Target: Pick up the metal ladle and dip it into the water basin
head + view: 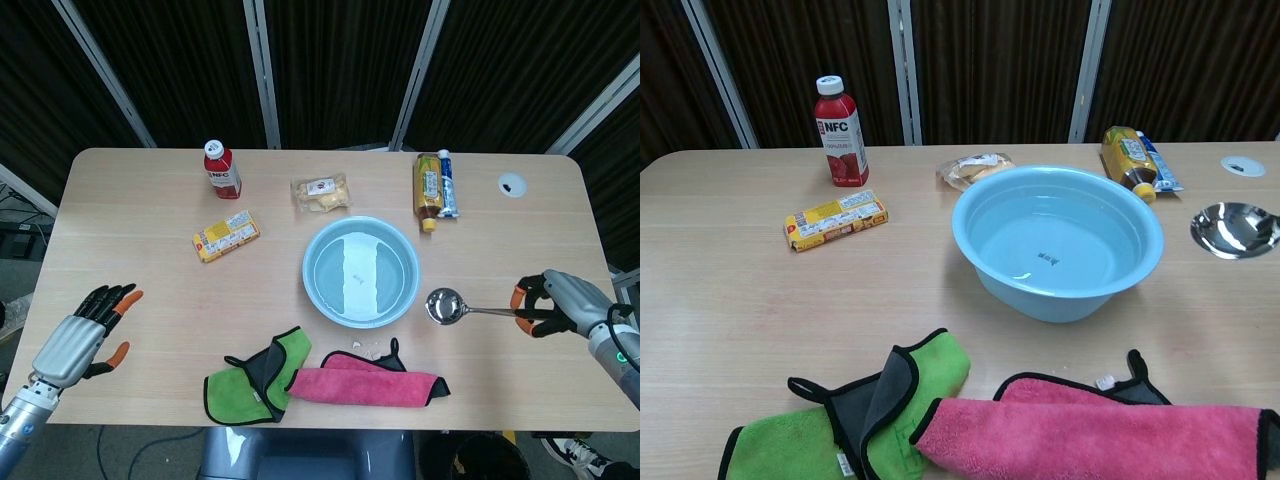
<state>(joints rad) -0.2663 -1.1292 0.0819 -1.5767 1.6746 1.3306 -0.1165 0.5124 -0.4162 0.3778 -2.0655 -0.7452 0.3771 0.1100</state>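
My right hand (555,303) grips the thin handle of the metal ladle (446,306) at the table's right side. The ladle's shiny bowl (1234,229) hangs just right of the light blue water basin (312,285), outside its rim (1150,262). The basin holds clear water and stands mid-table. My left hand (82,336) hovers at the front left corner, fingers spread and holding nothing. The chest view shows the ladle's bowl but neither hand.
A green cloth (252,378) and a pink cloth (365,384) lie in front of the basin. To its left are a red bottle (220,168) and a yellow packet (226,235), and behind it are a bagged snack (321,192) and an amber bottle with a tube (433,184).
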